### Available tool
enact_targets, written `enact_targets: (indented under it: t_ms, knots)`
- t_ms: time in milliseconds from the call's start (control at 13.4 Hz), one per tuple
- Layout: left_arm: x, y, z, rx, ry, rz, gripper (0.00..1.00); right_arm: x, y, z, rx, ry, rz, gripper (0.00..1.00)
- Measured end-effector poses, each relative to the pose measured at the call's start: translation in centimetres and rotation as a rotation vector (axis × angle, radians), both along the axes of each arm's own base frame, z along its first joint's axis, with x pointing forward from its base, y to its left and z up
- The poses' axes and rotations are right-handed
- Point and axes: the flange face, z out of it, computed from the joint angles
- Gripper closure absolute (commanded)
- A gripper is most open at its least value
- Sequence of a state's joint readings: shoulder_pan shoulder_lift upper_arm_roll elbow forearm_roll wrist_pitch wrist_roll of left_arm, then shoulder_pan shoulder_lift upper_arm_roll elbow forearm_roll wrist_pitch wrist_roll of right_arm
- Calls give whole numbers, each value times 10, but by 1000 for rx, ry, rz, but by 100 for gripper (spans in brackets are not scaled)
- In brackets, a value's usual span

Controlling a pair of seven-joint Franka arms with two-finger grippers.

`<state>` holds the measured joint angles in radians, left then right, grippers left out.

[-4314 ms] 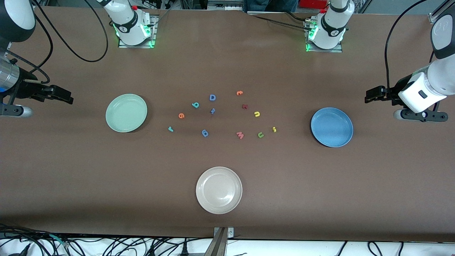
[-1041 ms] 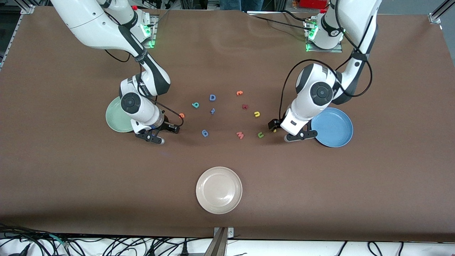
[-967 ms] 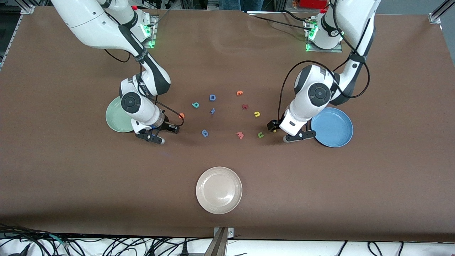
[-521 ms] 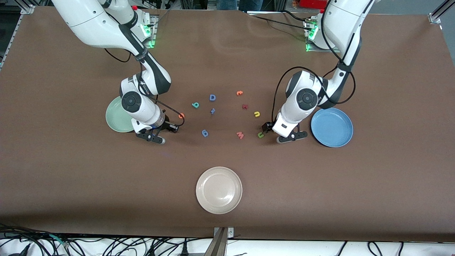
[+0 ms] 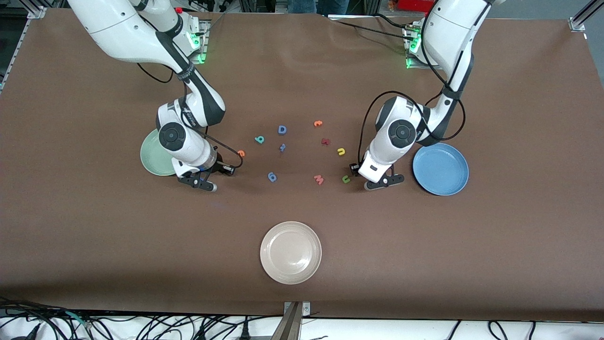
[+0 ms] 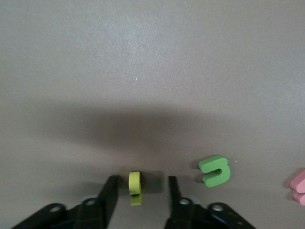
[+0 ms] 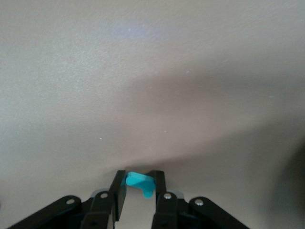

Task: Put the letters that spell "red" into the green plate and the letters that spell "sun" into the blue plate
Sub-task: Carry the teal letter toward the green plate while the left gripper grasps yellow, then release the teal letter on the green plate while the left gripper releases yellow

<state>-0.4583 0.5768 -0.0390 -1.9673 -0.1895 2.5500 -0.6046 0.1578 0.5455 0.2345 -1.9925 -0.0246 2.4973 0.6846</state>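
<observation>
Table [image 5: 94,212] brown (cables at edge), right fingers [image 7: 117,191] pinching teal r [image 7: 138,181], left fingers [image 6: 108,193] straddling yellow s [image 6: 135,183].

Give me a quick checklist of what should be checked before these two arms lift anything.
1. Right gripper shut on the teal letter: ok.
2. Left gripper around the yellow letter: ok; jaws not yet touching it.
3. Green letter apart from the left gripper: ok.
4. Green plate free to receive a letter: cannot tell, arm covers part.
5. Blue plate empty: ok.

White arms [image 5: 186,137], black joints, black fingers [image 6: 110,195], looping black cables.
</observation>
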Motion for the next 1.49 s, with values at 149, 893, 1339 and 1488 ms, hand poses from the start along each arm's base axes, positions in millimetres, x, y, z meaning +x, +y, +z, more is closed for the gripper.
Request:
enact_targets:
  t_ms: [149,893,1339,1488]
  knots:
    - [-2,-4,0,1,-1,7,84,8,-6,28,-26,27,-3,95]
    - [11,11,6,13,-19,35,100,4,-170,73,-154,259,48,93]
    - [38,87,73,55,124,-46,100,-19,-243,19,-144,374,86,92]
    - [39,132,82,72,198,-127,100,-21,-243,7,-113,386,67,92]
